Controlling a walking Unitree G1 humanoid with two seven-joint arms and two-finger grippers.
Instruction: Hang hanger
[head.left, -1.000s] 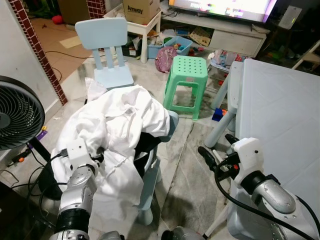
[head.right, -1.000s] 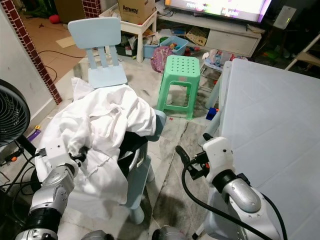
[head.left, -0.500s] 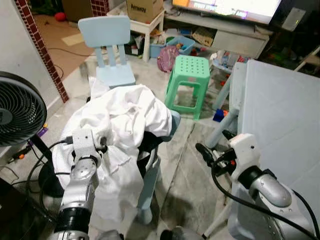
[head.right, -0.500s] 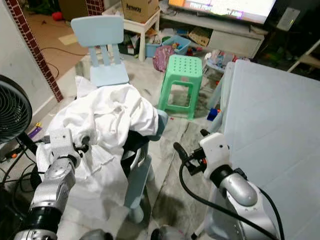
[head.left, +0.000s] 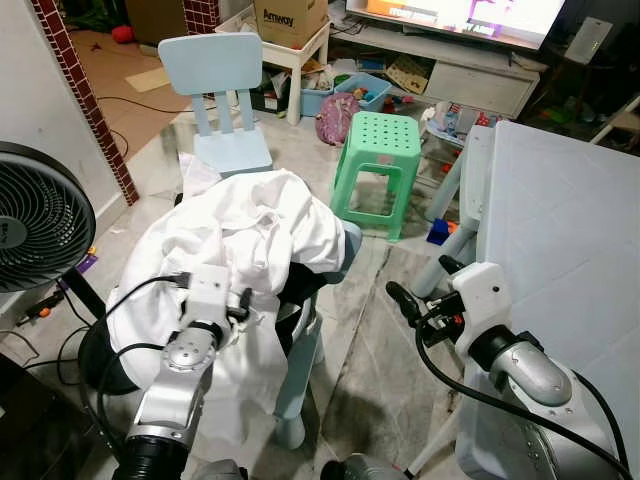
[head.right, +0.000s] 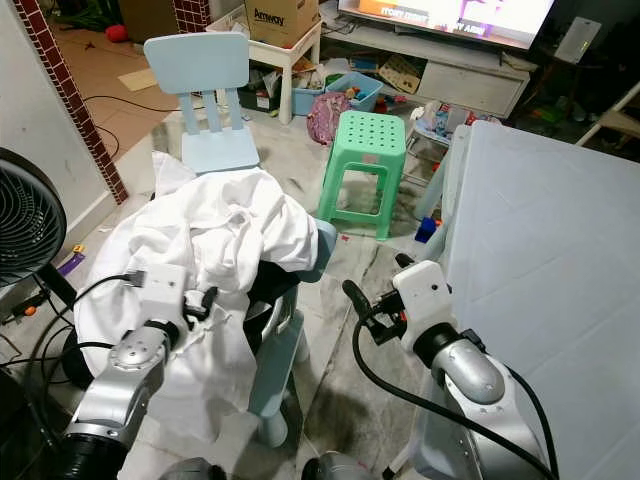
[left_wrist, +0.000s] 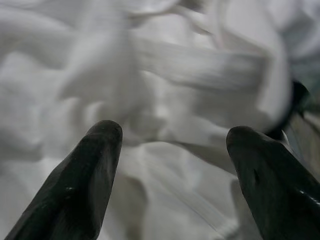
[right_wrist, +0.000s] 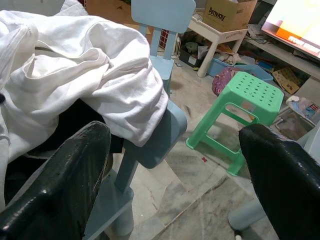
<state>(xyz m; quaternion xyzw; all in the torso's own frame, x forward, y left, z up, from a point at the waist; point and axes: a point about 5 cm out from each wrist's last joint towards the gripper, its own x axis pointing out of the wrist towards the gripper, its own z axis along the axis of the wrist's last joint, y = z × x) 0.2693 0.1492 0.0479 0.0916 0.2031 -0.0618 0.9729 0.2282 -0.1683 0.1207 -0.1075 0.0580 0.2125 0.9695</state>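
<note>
Left gripper moves over the laundry heap, hanger not yet found

Left gripper (left_wrist: 167, 137) is just over the heap of white clothes (head.left: 240, 235) draped over a pale blue chair (head.right: 300, 330), its two black fingers spread apart with only folds of cloth between them. Right gripper (right_wrist: 175, 165) hovers apart from the chair on its other side, fingers likewise wide open and holding nothing, looking across at the heap and the green stool (right_wrist: 245, 100) beyond.

By my reading, this is the reach-and-search step: nothing is grasped, and the hanger itself cannot be picked out anywhere. A dark shape (head.left: 295, 285) shows under the hem of the white cloth, but whether it is a hanger, another garment or part of the chair I cannot tell. The next move calls for finding a firm part to close on, rather than loose fabric, which would bunch and slide.

Where the hanger should be hung is also unclear; no rail or hook can be made out. The left wrist view is blurred.
</note>
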